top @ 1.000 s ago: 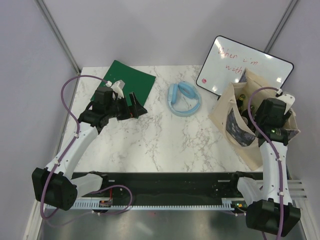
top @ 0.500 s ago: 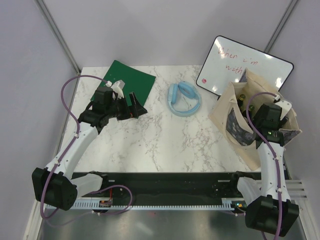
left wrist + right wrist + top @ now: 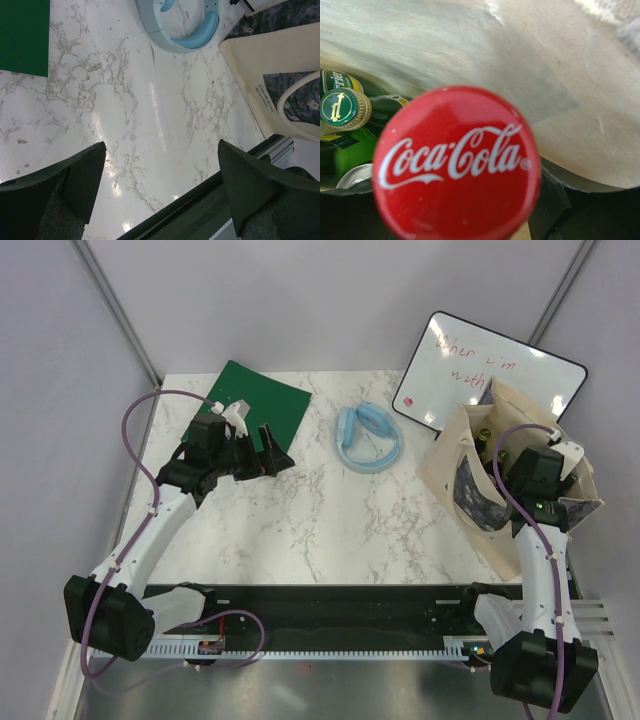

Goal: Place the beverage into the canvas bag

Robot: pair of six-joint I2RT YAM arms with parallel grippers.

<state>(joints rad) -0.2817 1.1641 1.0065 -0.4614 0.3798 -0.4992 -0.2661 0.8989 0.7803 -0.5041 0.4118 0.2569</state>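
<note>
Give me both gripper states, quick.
Left gripper: open, empty, over the table.
Right gripper: partly open, at the Coca-Cola bottle, inside the canvas bag.

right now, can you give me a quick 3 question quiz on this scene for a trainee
1. Multiple choice: which brand is printed on the red-capped bottle in the right wrist view? A Pepsi, B Coca-Cola, C Sprite.
2. True or false: the left gripper is holding a bottle.
3. Short answer: what container surrounds the red-capped bottle and the green bottles beside it?
Key: 1 B. 2 False, it is open and empty. 3 The canvas bag.
</note>
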